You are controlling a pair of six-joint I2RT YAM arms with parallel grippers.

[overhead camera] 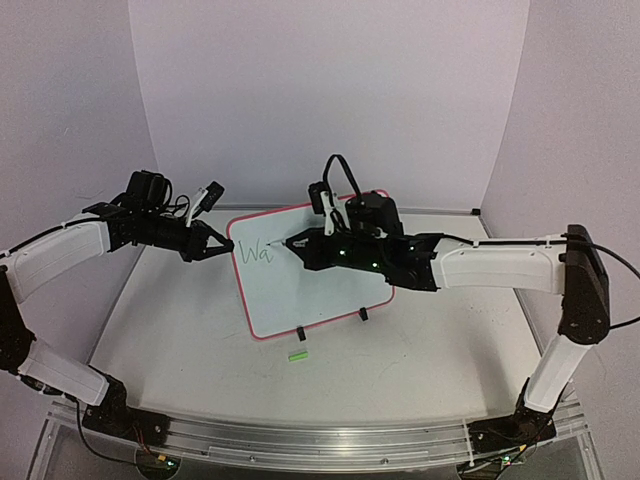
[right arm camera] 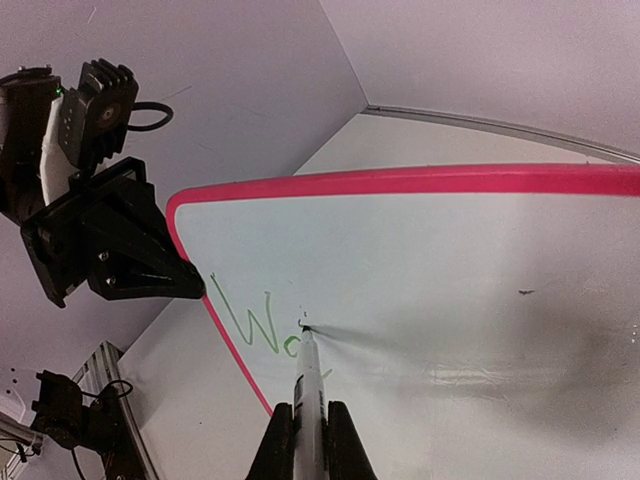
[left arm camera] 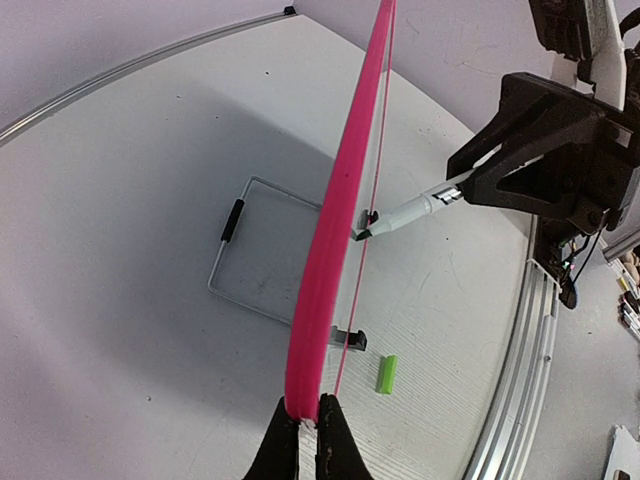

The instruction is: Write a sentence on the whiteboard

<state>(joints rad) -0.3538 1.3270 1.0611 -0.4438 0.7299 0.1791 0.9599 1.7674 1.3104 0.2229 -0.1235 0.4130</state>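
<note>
Pinching rounded pink frame of glossy whiteboard, left jaws closed, right jaws clamped on slim marker, green "Wa" inked.

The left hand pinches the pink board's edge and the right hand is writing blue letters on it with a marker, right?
Not quite: the letters are green, not blue, as the right wrist view shows. The rest is right: the left hand pinches the pink edge of the whiteboard, and the right hand writes on it with the marker.
</note>
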